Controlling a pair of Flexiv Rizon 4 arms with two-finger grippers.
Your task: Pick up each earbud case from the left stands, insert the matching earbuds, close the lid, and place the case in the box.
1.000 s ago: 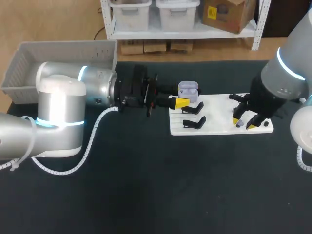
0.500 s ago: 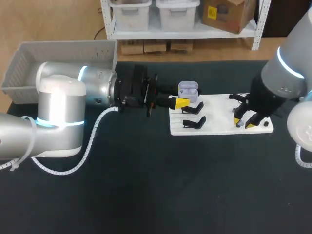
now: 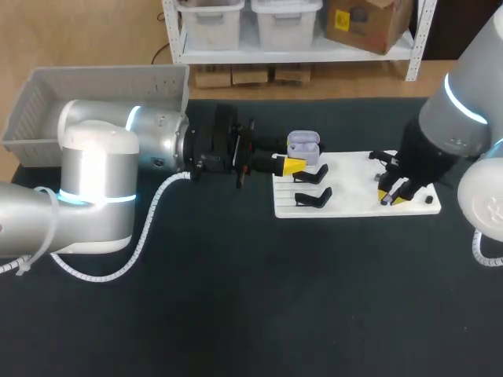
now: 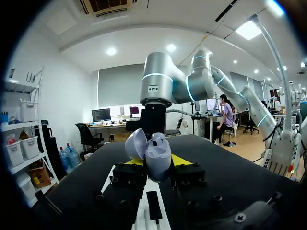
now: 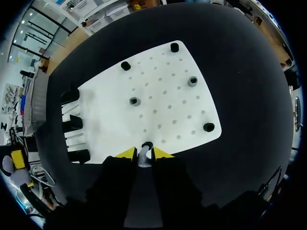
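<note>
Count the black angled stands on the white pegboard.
3, in a row along the white pegboard's edge: a black angled stand at one end, one midway, one at the other end. Head view clearly shows two.

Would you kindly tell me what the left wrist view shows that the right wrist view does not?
Only left wrist: the right arm. Only right wrist: an earbud in the jaws of the right gripper, and round pegs on the white board. Both: the black table, and the open earbud case between the jaws of the left gripper.
</note>
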